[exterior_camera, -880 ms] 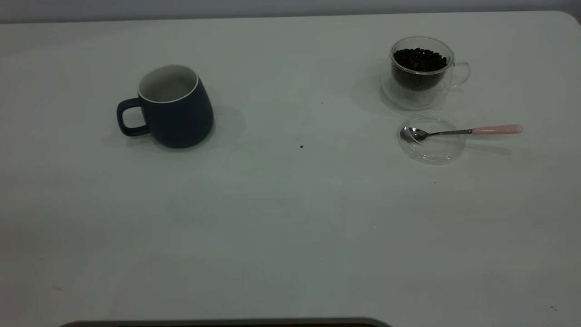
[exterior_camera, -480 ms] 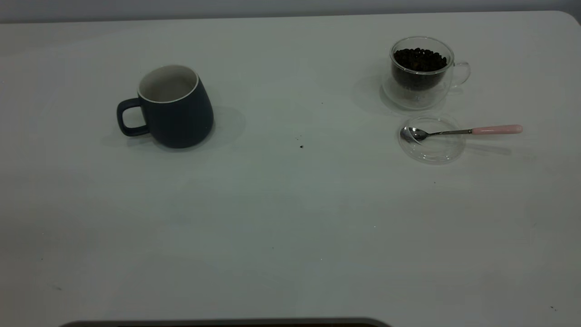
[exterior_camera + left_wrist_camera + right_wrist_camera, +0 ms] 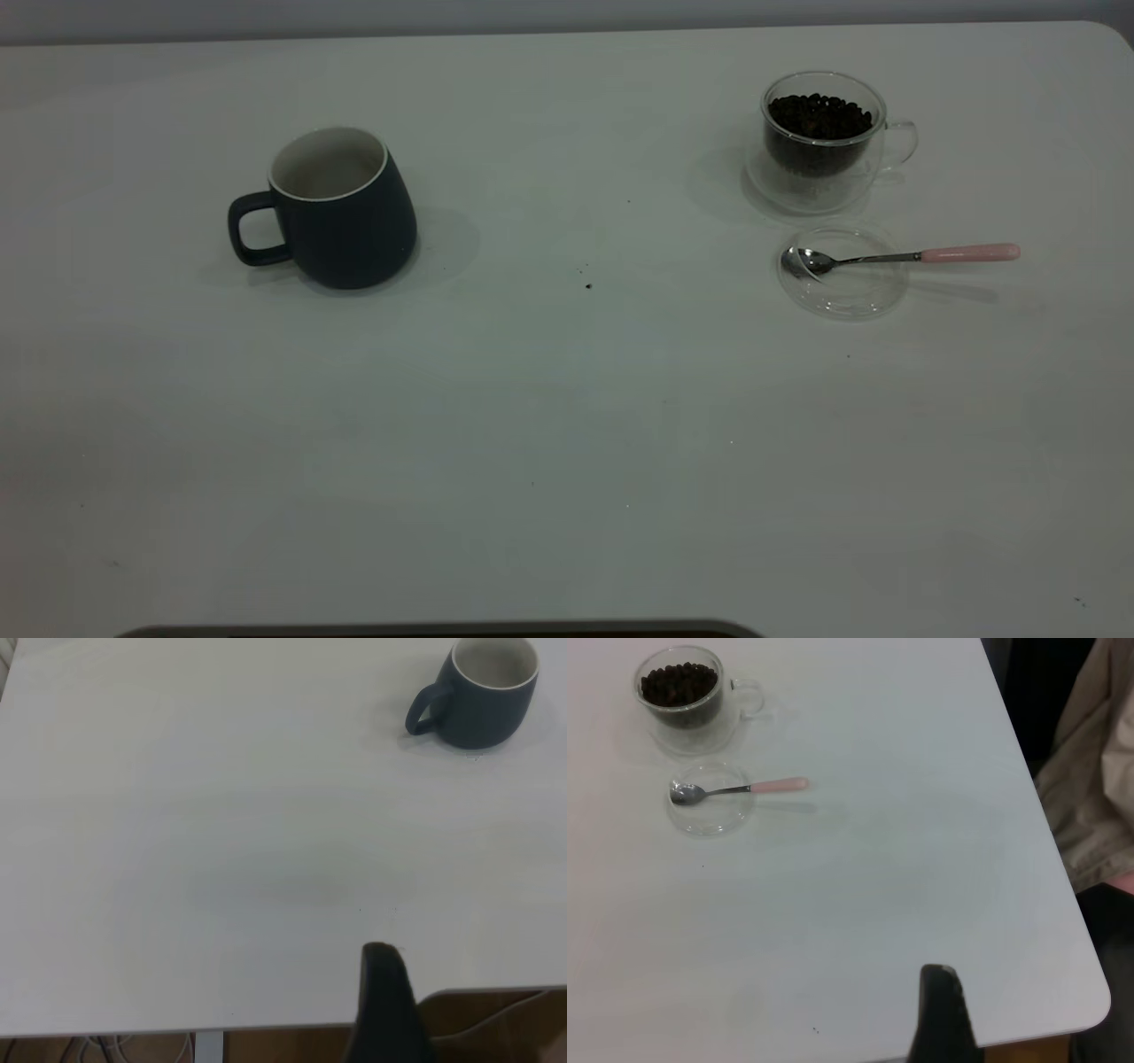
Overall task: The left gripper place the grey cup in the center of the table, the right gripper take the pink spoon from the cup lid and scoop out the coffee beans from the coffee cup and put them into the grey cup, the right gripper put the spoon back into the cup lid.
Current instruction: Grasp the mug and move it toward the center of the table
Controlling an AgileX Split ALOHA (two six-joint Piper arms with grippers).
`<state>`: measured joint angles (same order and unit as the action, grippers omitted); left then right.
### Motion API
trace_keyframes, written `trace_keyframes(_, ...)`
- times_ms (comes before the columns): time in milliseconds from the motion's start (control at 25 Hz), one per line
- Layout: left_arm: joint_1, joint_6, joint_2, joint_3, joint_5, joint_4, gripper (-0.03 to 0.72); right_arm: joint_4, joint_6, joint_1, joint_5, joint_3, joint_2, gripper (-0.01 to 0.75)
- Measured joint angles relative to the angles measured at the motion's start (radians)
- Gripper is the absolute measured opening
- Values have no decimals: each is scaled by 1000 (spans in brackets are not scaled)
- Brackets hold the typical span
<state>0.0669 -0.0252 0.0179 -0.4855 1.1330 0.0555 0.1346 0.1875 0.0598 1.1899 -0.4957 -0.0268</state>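
Observation:
The grey cup is a dark mug with a pale inside, standing upright at the table's left with its handle pointing left; it also shows far off in the left wrist view. At the right rear stands the glass coffee cup, full of coffee beans. Just in front of it lies the clear cup lid. The pink spoon rests with its bowl in the lid and its handle pointing right. My left gripper and right gripper hang at the near table edge, far from everything.
A few dark crumbs lie near the table's middle. A person in beige clothing sits beside the table's right edge. A dark rounded edge shows at the exterior view's bottom. Neither arm appears in the exterior view.

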Motion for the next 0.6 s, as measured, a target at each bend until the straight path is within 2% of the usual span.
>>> trace_keyframes(600,0,-1,-11,-7,10,0,567,0,0,0,0,0,0,577)
